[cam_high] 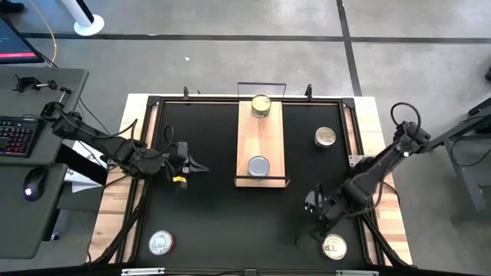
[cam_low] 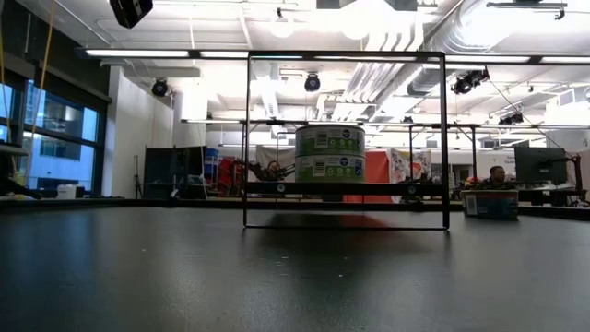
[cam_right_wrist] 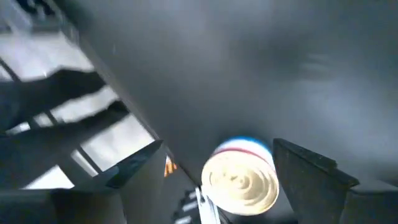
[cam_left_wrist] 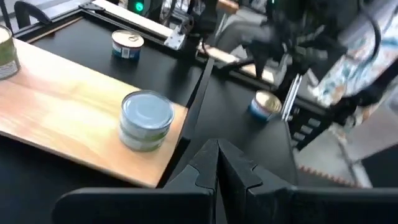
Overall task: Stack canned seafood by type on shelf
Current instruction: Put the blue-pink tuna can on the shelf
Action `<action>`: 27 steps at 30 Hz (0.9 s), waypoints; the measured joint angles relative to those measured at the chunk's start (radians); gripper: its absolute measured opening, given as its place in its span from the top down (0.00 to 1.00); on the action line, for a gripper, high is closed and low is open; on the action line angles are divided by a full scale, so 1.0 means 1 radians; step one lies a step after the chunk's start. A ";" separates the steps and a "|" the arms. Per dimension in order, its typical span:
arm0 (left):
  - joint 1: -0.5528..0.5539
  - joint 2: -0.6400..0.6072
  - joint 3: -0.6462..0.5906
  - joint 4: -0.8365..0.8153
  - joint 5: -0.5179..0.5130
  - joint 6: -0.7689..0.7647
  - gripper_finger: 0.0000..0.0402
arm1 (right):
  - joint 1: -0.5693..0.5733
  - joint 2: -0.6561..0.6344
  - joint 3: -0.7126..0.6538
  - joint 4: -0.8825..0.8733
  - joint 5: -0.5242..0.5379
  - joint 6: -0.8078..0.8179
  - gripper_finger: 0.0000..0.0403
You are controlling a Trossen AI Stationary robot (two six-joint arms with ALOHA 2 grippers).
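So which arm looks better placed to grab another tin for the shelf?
The right. Its end effector hangs open just above the gold-lidded tin at the table's near right corner. The left end effector, fingers together, points at the shelf with no loose tin close.

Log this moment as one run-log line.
right pincer: open, over gold-lid can near table edge | left pincer: shut, idle beside shelf | shelf: two can stacks
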 joint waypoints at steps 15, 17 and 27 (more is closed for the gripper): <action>-0.221 0.464 0.000 0.761 -0.045 -0.111 1.00 | 0.272 0.224 0.000 0.000 -0.194 0.063 0.72; -0.234 0.488 0.000 0.763 -0.074 -0.129 1.00 | 0.295 0.237 0.000 0.005 -0.206 0.092 0.88; -0.234 0.490 0.000 0.617 -0.133 -0.045 1.00 | 0.280 0.272 0.000 0.011 -0.112 0.172 0.99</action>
